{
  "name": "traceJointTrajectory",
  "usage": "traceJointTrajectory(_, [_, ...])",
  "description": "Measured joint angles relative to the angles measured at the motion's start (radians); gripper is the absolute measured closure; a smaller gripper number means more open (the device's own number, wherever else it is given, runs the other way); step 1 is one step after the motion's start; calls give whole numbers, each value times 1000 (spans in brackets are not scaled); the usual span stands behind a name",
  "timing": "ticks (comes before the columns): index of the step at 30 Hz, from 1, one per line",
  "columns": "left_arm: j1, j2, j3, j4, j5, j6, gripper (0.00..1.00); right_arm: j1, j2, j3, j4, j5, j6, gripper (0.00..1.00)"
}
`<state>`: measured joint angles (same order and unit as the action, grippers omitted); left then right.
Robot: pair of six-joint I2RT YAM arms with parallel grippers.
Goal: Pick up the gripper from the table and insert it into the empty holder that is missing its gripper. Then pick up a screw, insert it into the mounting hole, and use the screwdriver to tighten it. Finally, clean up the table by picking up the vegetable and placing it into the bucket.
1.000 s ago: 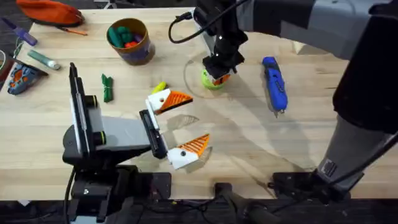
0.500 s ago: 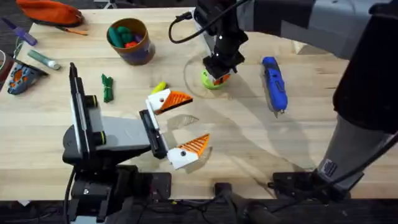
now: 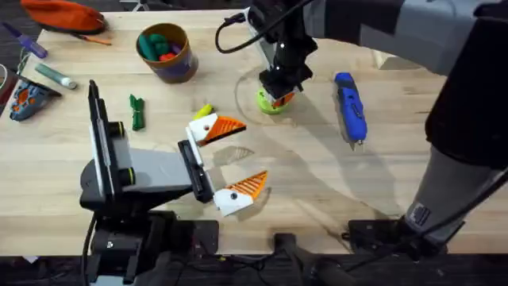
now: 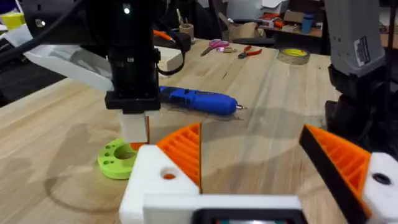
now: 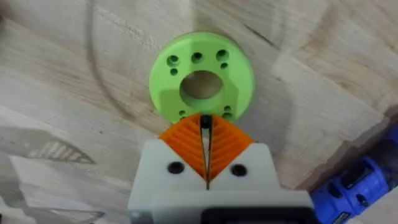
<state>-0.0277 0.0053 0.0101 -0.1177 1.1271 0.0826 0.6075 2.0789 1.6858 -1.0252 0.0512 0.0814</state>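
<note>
My right gripper (image 3: 278, 96) hangs over a flat green disc (image 5: 201, 78), its orange pads shut on a small dark sliver that looks like a screw (image 5: 205, 122). It also shows in the left wrist view as the right gripper (image 4: 137, 134) just above the disc (image 4: 117, 160). My left gripper (image 3: 254, 151) is held open above the table; each white holder (image 3: 225, 200) carries an orange ribbed gripper finger (image 4: 185, 151). The blue screwdriver (image 3: 350, 106) lies right of the disc. The bucket (image 3: 165, 52) stands at the back left, and a green vegetable (image 3: 137, 111) lies nearer than it.
A small yellow piece (image 3: 203, 111) lies beside the left arm's far finger. An orange pouch (image 3: 65, 14), a grey-green marker (image 3: 54, 75) and other small items sit at the back left. Bare wood stretches between the screwdriver and the front edge.
The right gripper has shifted very slightly over the green disc. The left arm, screwdriver, bucket and vegetable have not moved.
</note>
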Motion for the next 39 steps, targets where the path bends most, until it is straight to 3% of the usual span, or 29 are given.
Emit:
traceJointTrajectory(19, [0,0,0,0,0,0,15,0,-2,0,-9,0,0,994])
traceJointTrajectory(26, [0,0,0,0,0,0,14,-7,-72,2,-16,1,0,995])
traceJointTrajectory(39, [0,0,0,0,0,0,14,-15,-122,126,-117,1,0,995])
